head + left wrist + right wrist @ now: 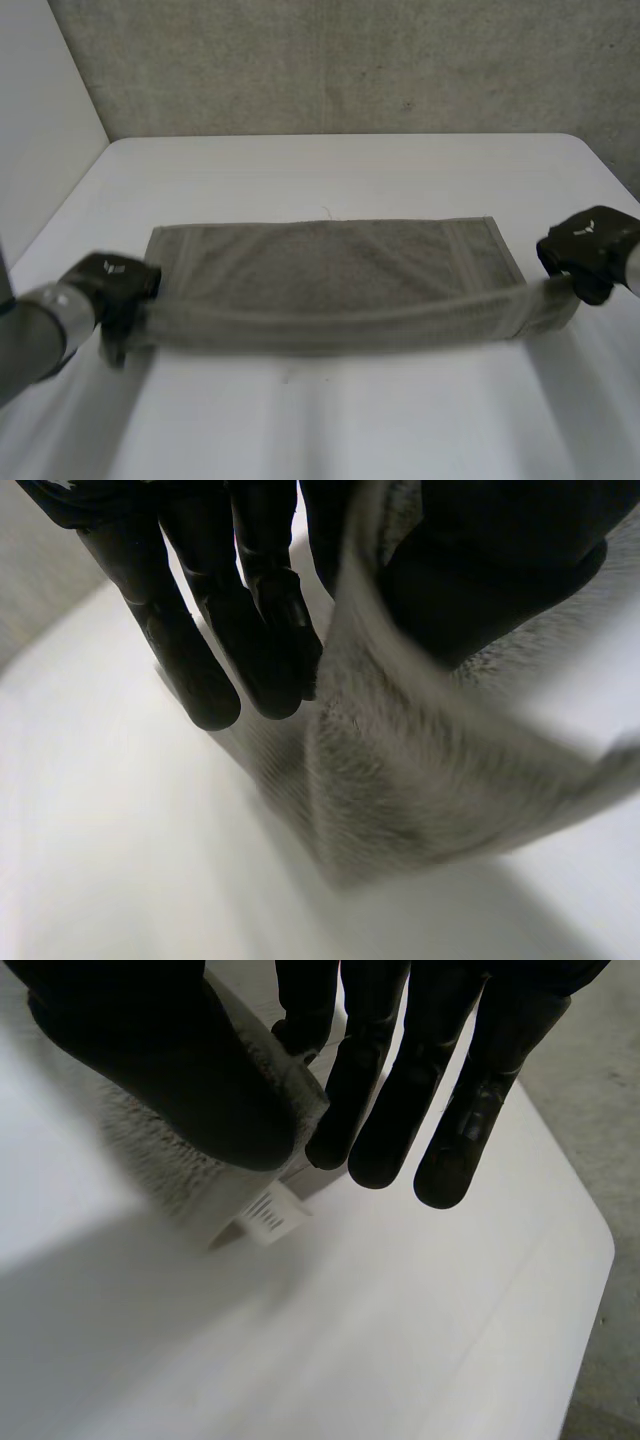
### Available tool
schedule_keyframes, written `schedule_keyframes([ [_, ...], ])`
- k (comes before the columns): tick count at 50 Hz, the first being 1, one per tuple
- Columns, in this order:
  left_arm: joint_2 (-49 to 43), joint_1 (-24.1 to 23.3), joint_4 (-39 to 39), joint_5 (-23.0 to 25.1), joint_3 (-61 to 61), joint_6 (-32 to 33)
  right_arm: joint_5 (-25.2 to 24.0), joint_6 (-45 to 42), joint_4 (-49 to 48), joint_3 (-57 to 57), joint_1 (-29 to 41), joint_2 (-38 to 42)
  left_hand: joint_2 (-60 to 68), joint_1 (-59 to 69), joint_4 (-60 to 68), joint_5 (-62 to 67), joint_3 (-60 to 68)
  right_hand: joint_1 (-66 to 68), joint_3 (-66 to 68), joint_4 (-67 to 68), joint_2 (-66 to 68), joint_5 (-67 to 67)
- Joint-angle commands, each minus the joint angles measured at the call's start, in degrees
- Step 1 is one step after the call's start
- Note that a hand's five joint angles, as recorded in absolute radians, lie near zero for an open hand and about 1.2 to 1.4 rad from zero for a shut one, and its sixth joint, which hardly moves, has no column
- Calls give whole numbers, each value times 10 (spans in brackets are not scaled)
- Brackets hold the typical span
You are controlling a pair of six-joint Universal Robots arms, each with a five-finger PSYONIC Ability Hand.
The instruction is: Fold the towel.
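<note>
Table: A white table [340, 170] with a rounded far corner stands against a rough grey wall [350, 60].
Towel: A grey towel [330, 265] sits mid-table with its long axis running side to side across the robot's front, one short end toward each hand. Its far long edge lies flat on the table. The near long edge is held up as a taut band between the two hands (paler stripes cross the cloth near each short end).
Left arm: The grey left arm [40, 325] reaches in from the near left side.
Left hand: The black left hand [115, 285] is at the towel's near-left corner. Its wrist view shows almost straight fingers on one side of the cloth and the thumb on the other, pinching the towel between them.
Right hand: The right hand [590, 245] is at the near-right corner, its thumb clamping the cloth against straight fingers.
Label: A small white label [268, 1215] with dark printed lines hangs from the corner under the right thumb.
</note>
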Motion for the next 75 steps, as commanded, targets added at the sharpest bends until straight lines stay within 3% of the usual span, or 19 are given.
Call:
schedule_keyframes([
  [1, -182, -19, 82, -8, 205, -7, 24, 125, -126, -102, 45, 145, 101, 117, 102, 107, 102, 2, 104, 102, 104, 106],
  [5, -253, -29, 87, -10, 290, -8, 81, 158, -194, -187, 74, 233, 101, 117, 102, 107, 102, 2, 104, 102, 104, 106],
  [10, -335, -31, 86, -21, 396, -27, 112, 162, -253, -246, 86, 295, 101, 117, 102, 107, 102, 2, 104, 102, 104, 106],
  [15, -409, -32, 84, -39, 491, -39, 113, 161, -285, -286, 99, 341, 101, 117, 102, 107, 102, 2, 104, 102, 104, 106],
  [32, -484, -33, 89, -36, 579, -39, 117, 136, -331, -356, 102, 421, 101, 117, 102, 107, 102, 2, 104, 102, 104, 106],
  [35, -494, -33, 89, -36, 589, -39, 117, 132, -331, -356, 102, 423, 73, 89, 74, 79, 74, 2, 104, 102, 104, 106],
  [36, -496, -33, 89, -36, 593, -39, 117, 131, -331, -357, 102, 424, -25, -9, -24, -20, -25, 2, 104, 102, 104, 106],
  [37, -496, -33, 89, -36, 593, -39, 117, 131, -331, -357, 102, 424, -26, -10, -25, -21, -25, -241, -139, -140, -138, -137],
  [38, -499, -33, 90, -35, 596, -39, 117, 131, -331, -357, 103, 424, -249, -233, -249, -244, -249, -243, -141, -143, -141, -139],
  [39, -503, -33, 91, -35, 601, -38, 117, 131, -331, -357, 103, 424, -495, -479, -494, -489, -494, -698, -596, -598, -596, -594],
  [40, -503, -33, 91, -35, 602, -38, 117, 131, -331, -357, 103, 424, -497, -481, -496, -492, -496, -698, -596, -598, -596, -594],
  [41, -504, -33, 93, -36, 608, -38, 114, 130, -333, -356, 107, 421, -587, -571, -586, -582, -586, -698, -596, -598, -596, -594],
  [51, -478, -33, 96, -35, 621, -51, 121, 143, -333, -339, 113, 368, -593, -577, -592, -588, -592, -698, -596, -598, -596, -594],
  [59, -409, -33, 90, -31, 600, -118, 119, 159, -331, -261, 115, 287, -596, -580, -596, -591, -596, -698, -596, -598, -596, -594],
  [64, -381, -32, 96, 13, 575, -140, 117, 159, -331, -219, 121, 249, -591, -575, -591, -586, -591, -698, -596, -598, -596, -594],
  [69, -393, -27, 94, 94, 579, -136, 117, 159, -329, -189, 121, 226, -575, -559, -574, -569, -574, -698, -596, -598, -596, -594],
  [75, -403, -17, 71, 138, 580, -124, 118, 159, -325, -167, 122, 221, -531, -515, -530, -525, -530, -698, -596, -598, -596, -594],
])
